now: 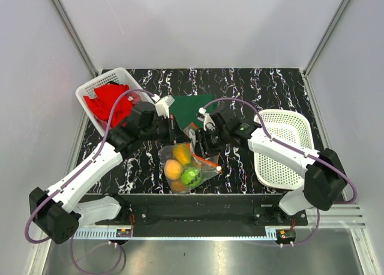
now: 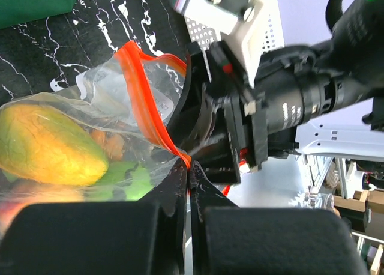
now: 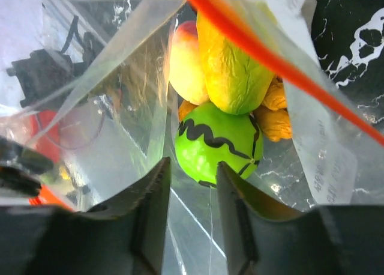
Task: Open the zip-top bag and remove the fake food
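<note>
**Two arms meet over a bag of fake food.** The left end effector (image 2: 189, 174) is seen clamped tight on the orange zip strip (image 2: 144, 101) of the zip-top bag (image 1: 187, 164). The strip is pinched between its black fingertips partway along one side of the bag's mouth. The right end effector (image 3: 193, 188) is held partly open, with its two fingers set a narrow gap apart. Clear bag film is seen across that gap.

Both arms are stretched from their bases at the near edge toward the middle of the black marbled tabletop (image 1: 258, 89). The left arm is slanted in from the left and the right arm is bent in from the right, so the two wrists are brought almost nose to nose.

The bag is found just below and between the two end effectors, lying toward the near edge of the tabletop. The fake food (image 1: 182, 167) is seen inside it. A green round piece (image 3: 219, 143) is shown just ahead of the right fingers, with a yellow-green piece (image 3: 231, 65) and a peach-orange one (image 3: 183, 59) beyond it.
</note>
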### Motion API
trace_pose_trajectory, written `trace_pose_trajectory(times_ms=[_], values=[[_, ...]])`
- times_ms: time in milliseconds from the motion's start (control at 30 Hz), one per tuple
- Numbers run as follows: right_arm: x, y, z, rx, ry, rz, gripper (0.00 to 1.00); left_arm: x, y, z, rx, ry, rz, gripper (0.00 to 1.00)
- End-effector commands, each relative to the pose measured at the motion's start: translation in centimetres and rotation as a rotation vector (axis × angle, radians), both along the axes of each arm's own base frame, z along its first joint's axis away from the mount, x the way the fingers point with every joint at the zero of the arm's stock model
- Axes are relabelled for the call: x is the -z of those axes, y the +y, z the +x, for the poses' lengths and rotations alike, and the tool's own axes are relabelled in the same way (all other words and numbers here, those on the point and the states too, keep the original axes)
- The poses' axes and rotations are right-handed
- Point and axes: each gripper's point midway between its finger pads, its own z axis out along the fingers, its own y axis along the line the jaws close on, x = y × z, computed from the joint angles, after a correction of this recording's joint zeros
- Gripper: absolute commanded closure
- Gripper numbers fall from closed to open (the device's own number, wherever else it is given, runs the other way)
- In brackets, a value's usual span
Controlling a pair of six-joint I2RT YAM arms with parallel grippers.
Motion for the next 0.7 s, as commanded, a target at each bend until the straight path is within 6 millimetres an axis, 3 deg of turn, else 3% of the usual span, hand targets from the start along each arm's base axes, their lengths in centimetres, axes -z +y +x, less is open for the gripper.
trace_pose_trajectory(times_ms=[0, 167, 367, 667], values=[[-0.2, 1.9, 2.0, 0.026, -0.057, 0.045, 0.5, -2.4, -0.9, 0.8, 0.002, -0.05, -0.076, 1.0], [1.4, 3.7, 3.6, 0.072, -0.043, 0.063, 0.47, -2.6, -1.5, 0.5, 0.024, -0.021, -0.108, 1.0], [3.4, 4.6, 4.1, 0.113, -0.057, 0.075, 0.27, -2.8, -2.0, 0.8, 0.028, -0.013, -0.129, 1.0], [7.1, 6.6, 3.5, 0.095, -0.062, 0.048, 0.17, -0.2, -3.1, 1.3, 0.049, 0.013, -0.089, 1.0]])
